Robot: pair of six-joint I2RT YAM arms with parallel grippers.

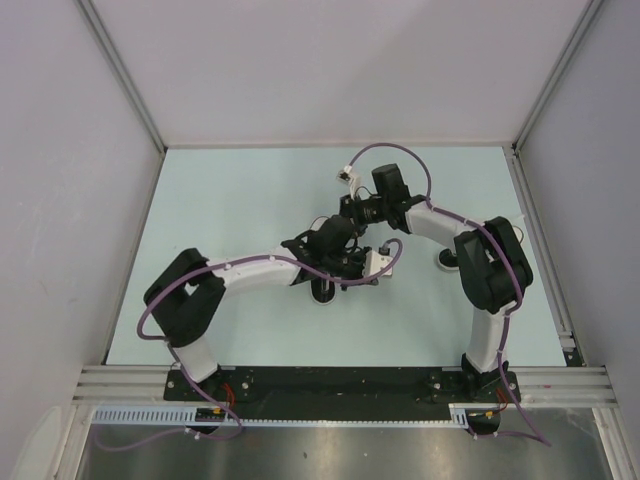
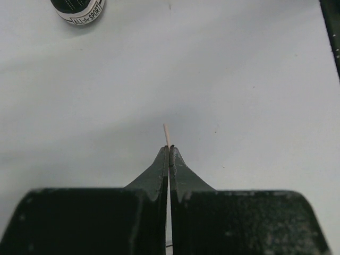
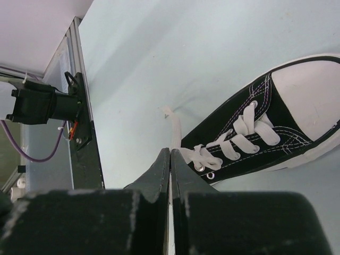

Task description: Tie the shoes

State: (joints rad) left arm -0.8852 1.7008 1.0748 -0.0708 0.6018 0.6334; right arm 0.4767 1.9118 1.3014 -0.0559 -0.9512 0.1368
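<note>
A black canvas shoe point(image 3: 265, 133) with a white toe cap lies on its sole right of my right gripper point(image 3: 170, 150). That gripper is shut on a white lace point(image 3: 174, 130), which runs from the shoe's top eyelets into the fingers; its loose end sticks out in the air just beyond. My left gripper point(image 2: 169, 147) is shut on a thin lace tip point(image 2: 166, 133) that pokes out past the fingertips. The heel of a second shoe point(image 2: 78, 9) shows at the top left of the left wrist view. From above, both wrists meet mid-table and mostly hide one shoe point(image 1: 323, 292).
The pale table point(image 1: 250, 200) is walled by white panels on three sides. A metal rail point(image 3: 79, 106) and the black arm mount point(image 3: 42, 103) with a purple cable stand left of the right gripper. A dark edge strip point(image 2: 332, 32) shows at the far right of the left wrist view.
</note>
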